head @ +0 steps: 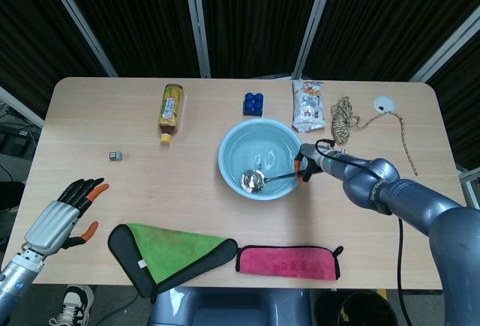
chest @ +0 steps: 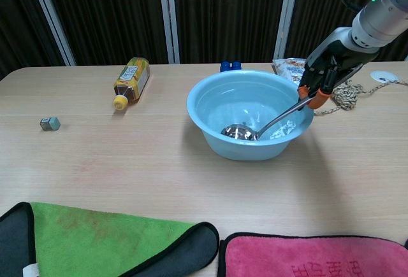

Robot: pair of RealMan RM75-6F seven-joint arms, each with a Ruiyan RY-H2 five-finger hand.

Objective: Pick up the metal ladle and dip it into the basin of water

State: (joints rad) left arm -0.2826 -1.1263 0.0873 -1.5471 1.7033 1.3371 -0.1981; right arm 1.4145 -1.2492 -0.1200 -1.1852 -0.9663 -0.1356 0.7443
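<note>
We are finding no text that we can actually read. The label on the bottle (chest: 131,75), the print on the snack packet (head: 308,106) and the red characters on the pink cloth (chest: 317,269) are all showing too small or blurred to make out.

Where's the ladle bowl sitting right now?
In the head view the ladle bowl lies inside the blue basin, left of the right robot hand gripping its handle over the basin's right rim.

Head view high, looking down, chest view low, nearer, both sharing basin (head: 256,158) (chest: 248,118)
</note>
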